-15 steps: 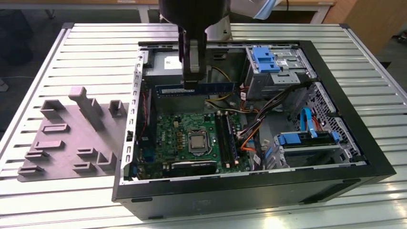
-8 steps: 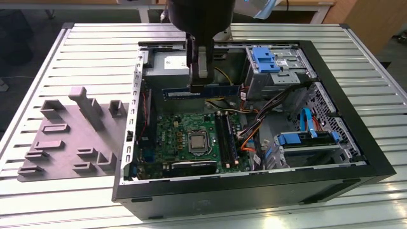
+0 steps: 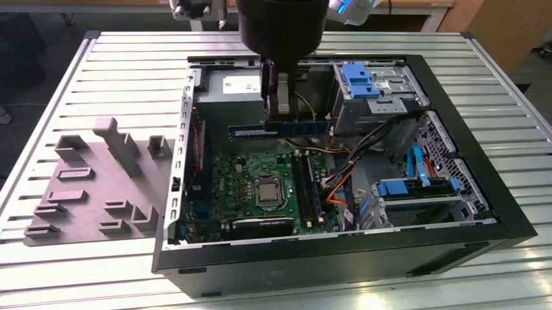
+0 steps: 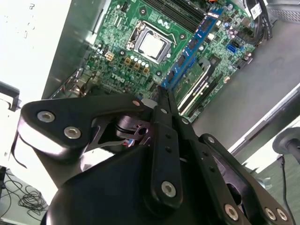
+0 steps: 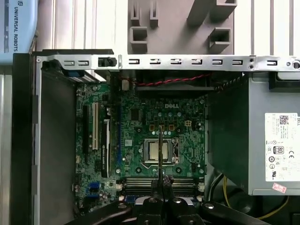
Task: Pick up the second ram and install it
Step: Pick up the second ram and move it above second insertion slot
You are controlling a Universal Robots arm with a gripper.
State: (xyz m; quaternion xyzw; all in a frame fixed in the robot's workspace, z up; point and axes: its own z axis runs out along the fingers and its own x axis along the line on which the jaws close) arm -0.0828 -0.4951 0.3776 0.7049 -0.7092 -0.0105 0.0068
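Note:
My gripper [image 3: 280, 121] is shut on the second ram [image 3: 278, 130], a long thin blue stick with dark chips. It hangs level inside the open computer case, in front of the grey power-supply box [image 3: 231, 97] and above the green motherboard [image 3: 250, 184]. In the second wrist view the ram [image 4: 192, 44] runs out from the gripper [image 4: 162, 93] over the long black slots [image 4: 208, 89]. One of those slots seems to hold a green stick [image 4: 193, 83]. In the first wrist view the ram [image 5: 160, 150] shows edge-on as a thin line above the processor socket [image 5: 158, 151].
The black case wall [image 3: 345, 258] rings the work area. Blue drive cages [image 3: 362, 81] and a bundle of cables [image 3: 345, 174] fill the exterior view's right side of the case. A grey parts fixture [image 3: 95, 181] lies on the slatted table at that view's left.

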